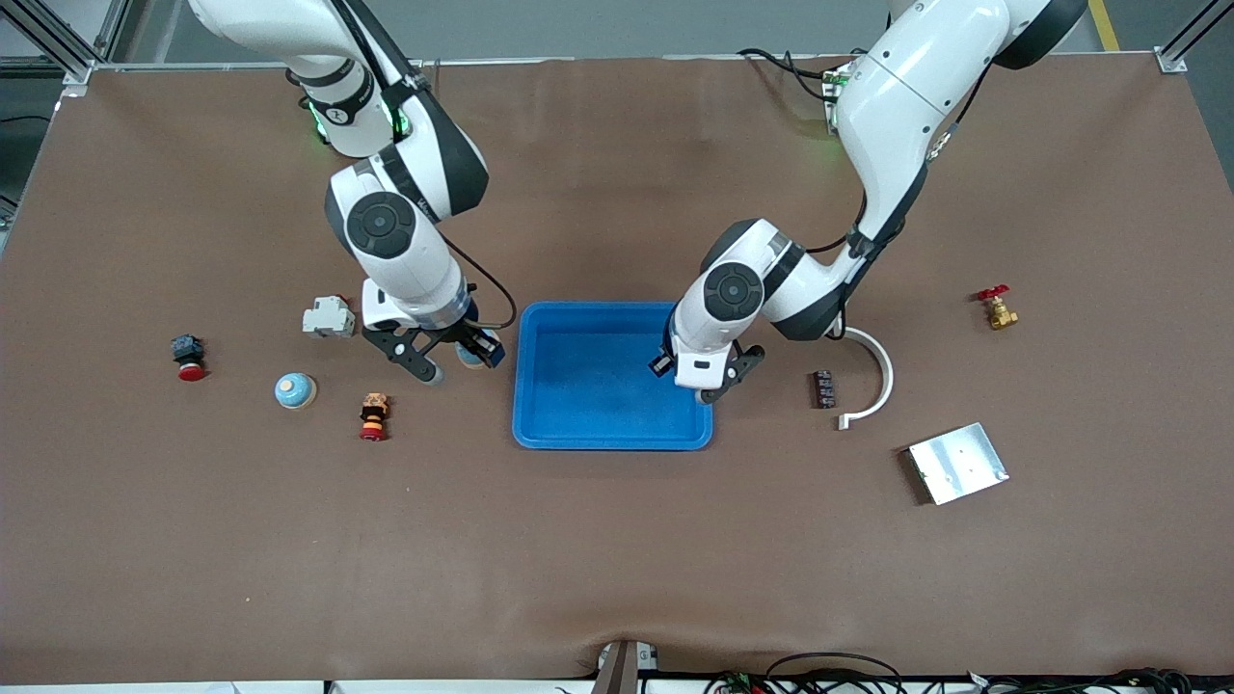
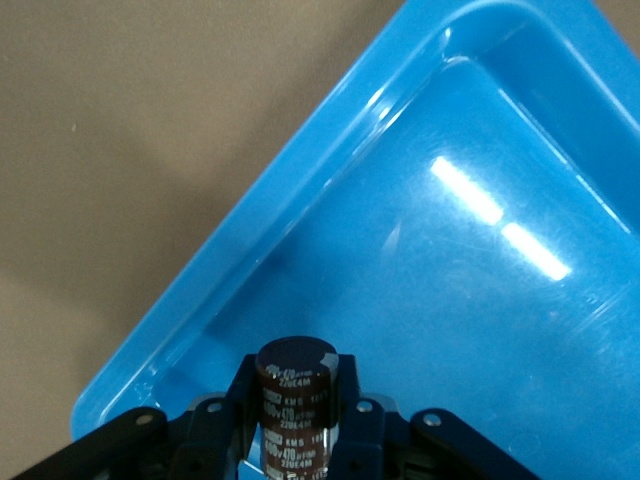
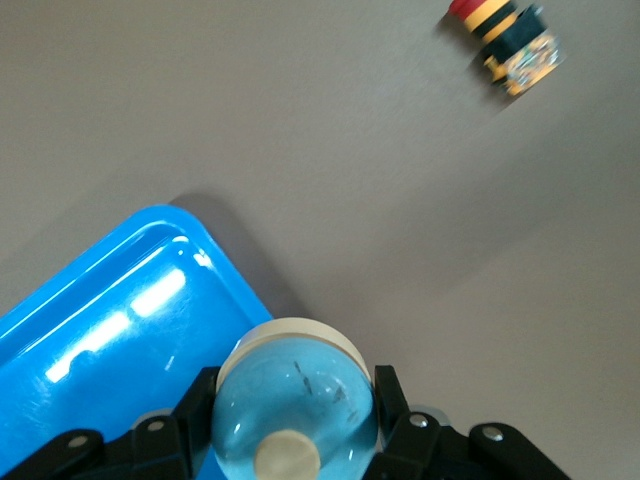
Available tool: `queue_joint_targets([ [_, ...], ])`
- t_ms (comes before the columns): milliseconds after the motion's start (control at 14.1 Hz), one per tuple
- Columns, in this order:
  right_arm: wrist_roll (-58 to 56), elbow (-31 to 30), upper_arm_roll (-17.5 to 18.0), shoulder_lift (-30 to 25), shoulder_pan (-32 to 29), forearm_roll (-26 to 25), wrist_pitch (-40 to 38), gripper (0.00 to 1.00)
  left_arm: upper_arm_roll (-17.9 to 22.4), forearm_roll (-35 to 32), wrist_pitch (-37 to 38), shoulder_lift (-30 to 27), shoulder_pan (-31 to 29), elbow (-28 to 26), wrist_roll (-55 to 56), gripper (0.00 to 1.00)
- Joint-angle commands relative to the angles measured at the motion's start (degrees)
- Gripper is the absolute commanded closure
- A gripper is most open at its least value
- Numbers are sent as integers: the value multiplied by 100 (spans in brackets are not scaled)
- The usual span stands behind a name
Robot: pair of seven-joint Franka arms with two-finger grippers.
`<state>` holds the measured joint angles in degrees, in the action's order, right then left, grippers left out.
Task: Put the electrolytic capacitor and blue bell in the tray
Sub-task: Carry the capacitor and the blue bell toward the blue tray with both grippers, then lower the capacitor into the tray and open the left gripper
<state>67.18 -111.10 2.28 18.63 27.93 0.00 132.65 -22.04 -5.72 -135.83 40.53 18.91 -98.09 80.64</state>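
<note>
**Both loads held, both at the tray's edges**

Now the move turns on where each gripper hangs against the tray [image 1: 611, 439]. The left gripper [image 1: 696, 378] is clamped on the capacitor [image 2: 294, 410] — a dark brown can, its long axis lying across the fingers, end cap toward the wrist camera. In the left wrist view it hangs over the tray floor just inside one corner, so a release there should, I judge, land it inside.

The right gripper [image 1: 461, 355] is closed around the blue bell [image 3: 296, 402], dome and cream knob facing its wrist camera. It hangs over the table beside the tray's rim at the right arm's end; in the right wrist view the bell overlaps the rim corner, not the floor. It likely needs to go farther in over the tray before letting go.

Hard to make out: from the front the capacitor is hidden under the left wrist and the bell shows only as a sliver between the fingers. Height above the tray cannot be told for either gripper.
</note>
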Motion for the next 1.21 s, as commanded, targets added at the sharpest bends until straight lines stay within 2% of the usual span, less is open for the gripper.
queue_joint_targets([
  [0,566,281,-96,473,334,-166,330,100,16,-175,-58,-9,52,-43,215,100],
  [142,1136,606,-96,842,537,-499,341,100,16,-175,-58,-10,52,-52,215,95],
  [284,1629,948,-88,1211,678,-825,332,100,16,-175,-58,-10,52,-52,215,73],
  [356,1727,1098,-88,1369,730,-844,306,100,16,-175,-58,-10,52,-52,224,67],
  [427,1737,1178,-79,1458,740,-826,288,100,16,-175,-40,-18,52,-52,224,52],
  [640,1781,1196,-79,1573,749,-774,340,100,-28,-166,82,-88,43,-61,259,0],
  [1138,1869,1302,-70,1881,775,-660,525,100,-55,-123,1319,-852,-167,35,41,0],
])
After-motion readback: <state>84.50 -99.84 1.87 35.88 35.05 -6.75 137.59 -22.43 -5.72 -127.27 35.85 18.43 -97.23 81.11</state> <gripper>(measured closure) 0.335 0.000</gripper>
